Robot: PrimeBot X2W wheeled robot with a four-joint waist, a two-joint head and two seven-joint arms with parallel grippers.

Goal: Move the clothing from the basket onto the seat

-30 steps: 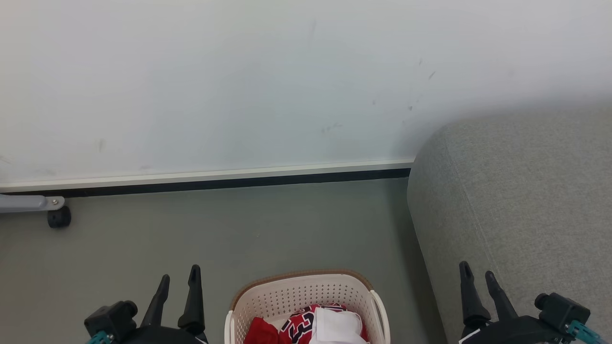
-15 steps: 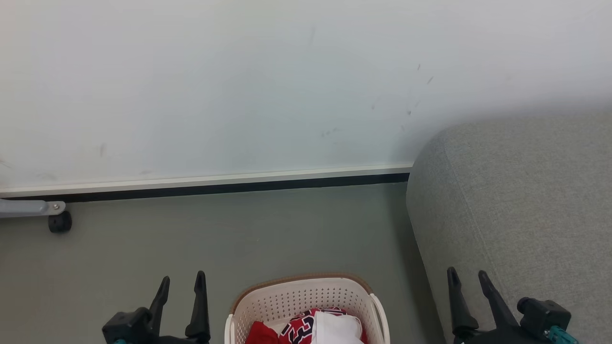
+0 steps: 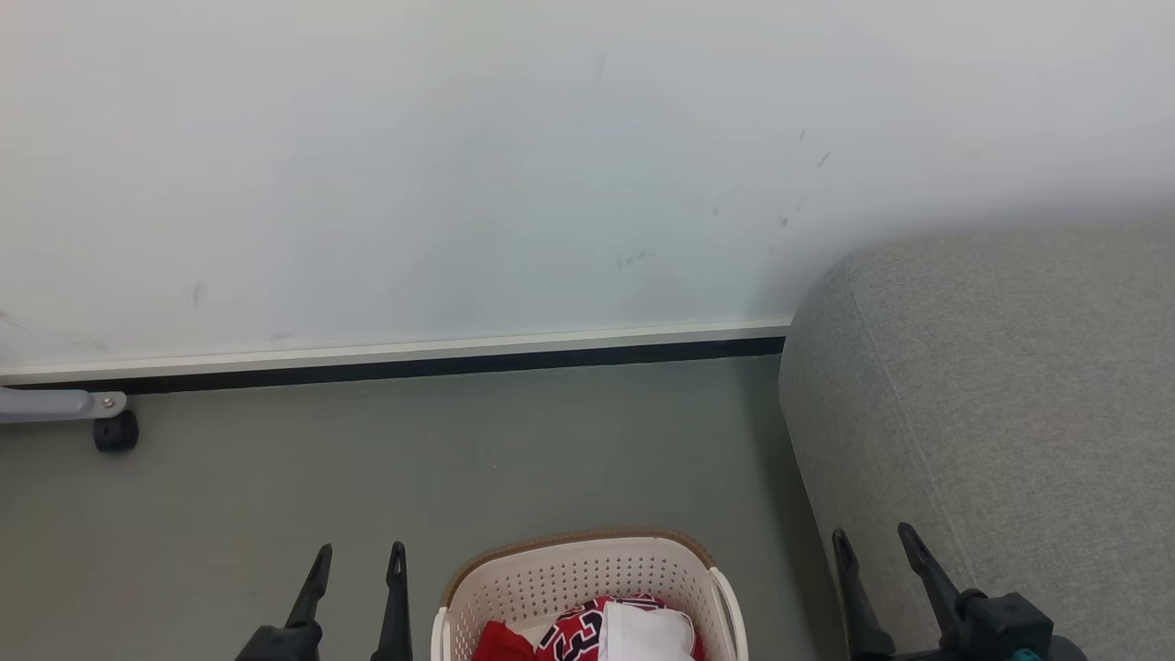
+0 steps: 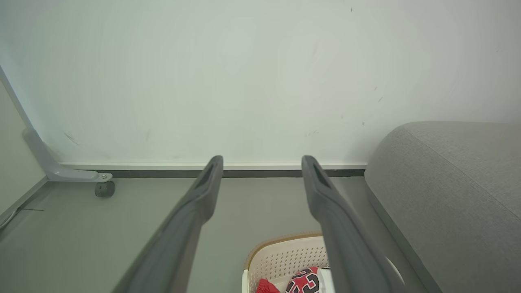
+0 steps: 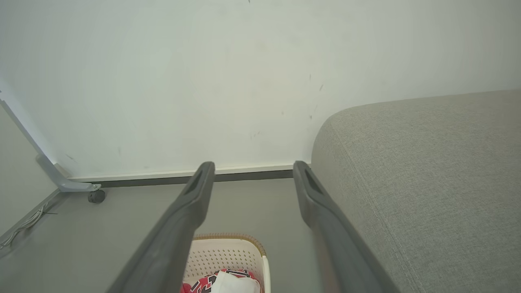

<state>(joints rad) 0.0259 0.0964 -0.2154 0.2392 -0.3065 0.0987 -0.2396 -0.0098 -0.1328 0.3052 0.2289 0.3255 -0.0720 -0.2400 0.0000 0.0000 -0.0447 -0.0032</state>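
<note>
**Room.** A pale, scuffed white wall [image 3: 367, 165] takes up the upper half of the head view. It meets a dull grey-green floor [image 3: 459, 459] along a white-and-black skirting strip [image 3: 413, 353].

**Seat.** The large grey fabric-upholstered sofa cushion [image 3: 1010, 386], rounded at its corner and stitched along 1 seam, stands on the robot's right against the wall. It carries no garment.

**Basket.** The cream-white perforated plastic laundry basket [image 3: 569, 574] with a brown woven-look rim stands on the floor just beside the seat's near flank, apart from it. The bottom edge of the view cuts it off.

**Clothing.** The red shiny basketball garments with white panels and black-white numerals [image 3: 597, 629] lie bundled inside the basket. The whole load is yet to be moved. The heap is crumpled and partly out of frame, so no long axis can be read.

**Pincers.** The left pincer [image 3: 359, 551] and the right pincer [image 3: 873, 534] each have 2 long dark fingers spread wide, and each is empty. Both point towards the wall and flank the basket.

**Key relation.** The clothing lies between the 2 pincers, below their fingertips and back towards the robot.
- It is to the right of the left pincer, whose inner finger stands just beside the basket's rim.
- It is to the left of the right pincer, which hangs over the seat's edge.
- The left arm therefore appears nearer, and either arm would probably need to draw back and dip.

**Minor item.** A grey metal leg on a black castor [image 3: 115, 431] rests at the far left by the skirting.
</note>
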